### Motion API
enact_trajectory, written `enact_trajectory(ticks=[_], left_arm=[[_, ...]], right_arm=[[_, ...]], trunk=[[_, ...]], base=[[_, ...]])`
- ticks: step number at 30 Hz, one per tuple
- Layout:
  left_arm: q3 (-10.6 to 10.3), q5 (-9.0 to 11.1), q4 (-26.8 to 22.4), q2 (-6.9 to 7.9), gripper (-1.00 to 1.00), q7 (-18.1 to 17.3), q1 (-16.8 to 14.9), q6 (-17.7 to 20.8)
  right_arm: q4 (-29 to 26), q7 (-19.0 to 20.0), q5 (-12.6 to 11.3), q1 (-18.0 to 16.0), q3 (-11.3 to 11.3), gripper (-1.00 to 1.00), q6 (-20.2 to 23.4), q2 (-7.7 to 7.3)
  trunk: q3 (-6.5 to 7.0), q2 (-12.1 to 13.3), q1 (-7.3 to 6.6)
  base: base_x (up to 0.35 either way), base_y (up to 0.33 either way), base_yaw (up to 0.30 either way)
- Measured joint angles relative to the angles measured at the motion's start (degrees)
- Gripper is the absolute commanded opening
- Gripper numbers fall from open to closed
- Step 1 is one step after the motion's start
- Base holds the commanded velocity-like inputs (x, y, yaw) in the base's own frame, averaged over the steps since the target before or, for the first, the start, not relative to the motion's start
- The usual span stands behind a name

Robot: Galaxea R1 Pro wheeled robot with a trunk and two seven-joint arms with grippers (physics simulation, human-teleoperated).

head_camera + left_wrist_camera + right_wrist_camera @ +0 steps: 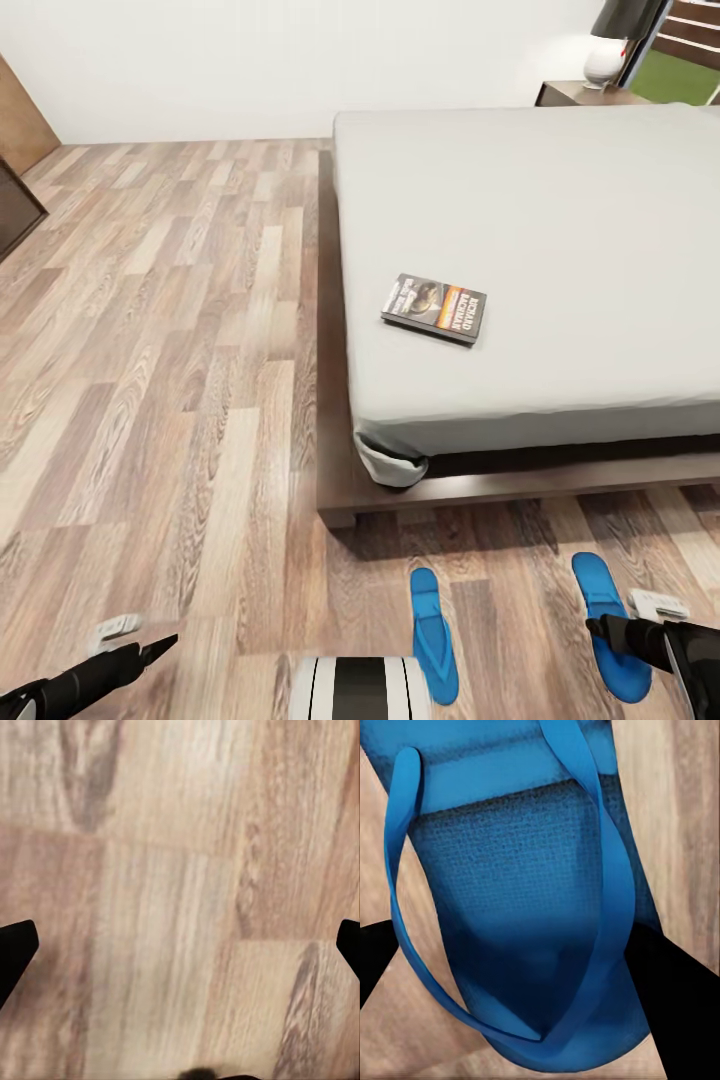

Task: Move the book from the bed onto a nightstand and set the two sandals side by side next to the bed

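Note:
The book (434,308), dark with an orange band, lies flat on the grey mattress of the bed (560,220) near its front left corner. One blue sandal lies on the floor in front of the bed's foot, the left sandal (435,635). My right gripper (598,629) holds the right sandal. In the right wrist view its black fingers (679,997) press against both sides of that sandal (525,915). My left gripper (168,644) hangs open low over bare floor planks (180,907). A nightstand (575,94) stands at the bed's far right.
A lamp (610,45) stands on the nightstand. Dark furniture (15,200) sits against the left wall. Wide wood floor (170,350) runs along the bed's left side. The dark bed frame (400,495) juts out past the mattress.

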Motion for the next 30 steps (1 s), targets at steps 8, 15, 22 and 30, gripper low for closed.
enact_trajectory(ticks=[8,15,22,30], left_arm=[[0.0,0.0,0.0,0.00,1.00,0.0,0.0,0.0],[0.0,0.0,0.0,0.00,1.00,0.0,0.0,0.0],[0.0,0.0,0.0,0.00,1.00,0.0,0.0,0.0],[-0.1,0.0,0.0,-0.01,1.00,0.0,0.0,-0.1]], right_arm=[[0.0,0.0,0.0,0.0,0.0,-1.00,0.0,0.03],[0.0,0.0,0.1,0.0,0.0,-1.00,0.0,0.04],[0.0,0.0,0.1,0.0,0.0,-1.00,0.0,0.04],[0.0,0.0,0.1,0.0,0.0,-1.00,0.0,0.03]], trunk=[[0.00,0.0,0.00],[0.00,0.0,0.00],[0.00,0.0,0.00],[0.00,0.0,0.00]], base=[[0.000,0.280,0.000],[0.000,0.280,0.000],[0.000,0.280,0.000],[0.030,0.177,0.000]])
